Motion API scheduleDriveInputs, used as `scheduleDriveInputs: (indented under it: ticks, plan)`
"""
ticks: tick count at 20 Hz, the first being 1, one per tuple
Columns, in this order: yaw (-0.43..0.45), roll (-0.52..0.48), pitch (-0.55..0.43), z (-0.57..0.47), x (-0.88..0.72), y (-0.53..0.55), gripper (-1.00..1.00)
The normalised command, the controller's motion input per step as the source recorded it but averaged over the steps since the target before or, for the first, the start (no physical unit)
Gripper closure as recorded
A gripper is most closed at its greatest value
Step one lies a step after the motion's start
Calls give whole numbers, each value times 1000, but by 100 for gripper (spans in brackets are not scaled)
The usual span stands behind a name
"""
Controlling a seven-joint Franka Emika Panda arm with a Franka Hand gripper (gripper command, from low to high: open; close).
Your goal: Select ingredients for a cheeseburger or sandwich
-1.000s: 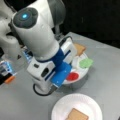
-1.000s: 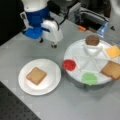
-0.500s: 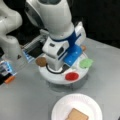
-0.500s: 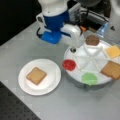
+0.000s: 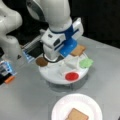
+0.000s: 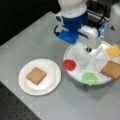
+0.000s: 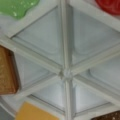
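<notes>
My gripper (image 6: 87, 49) hangs over the middle of the white sectioned tray (image 6: 75, 53), fingers pointing down; nothing shows between them. Around the tray's rim lie a red disc (image 6: 69, 64), a green leaf (image 6: 89, 78), a tan bread square (image 6: 111, 70) and a yellow cheese square (image 6: 113, 51). The dark brown patty (image 5: 41, 61) sits at the tray's left edge in a front view. The wrist view looks straight down on the tray's hub (image 7: 65, 73), with leaf (image 7: 17, 7), red disc (image 7: 110, 6), bread (image 7: 7, 72), cheese (image 7: 32, 112) and patty (image 7: 107, 116) at its borders. A second bread square (image 6: 36, 75) lies alone on the round white plate (image 6: 51, 86).
The plate (image 5: 60, 110) stands on the grey table just in front of the tray (image 5: 50, 75). A second white robot arm (image 5: 10, 30) and some small coloured items (image 5: 8, 75) are at a front view's left. Dark equipment stands behind the tray.
The arm has swung from beside the tray to over its centre. The food pieces and the plate have not moved.
</notes>
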Motion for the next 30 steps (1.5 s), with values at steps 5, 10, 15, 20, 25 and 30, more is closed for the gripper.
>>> scheduleDriveInputs:
  ticks: [5, 10, 15, 20, 25, 30]
  plan:
    - [-59, -110, -200, -190, -505, 240, -100]
    - [114, -203, -96, -31, -129, 257, -100]
    - [203, -146, -58, -27, 202, 53, -100]
    - [234, -78, 0, -59, 380, -199, -100]
    - [160, -159, 8, -171, 329, -132, -100]
    - [125, -214, -4, -132, 128, -46, -100]
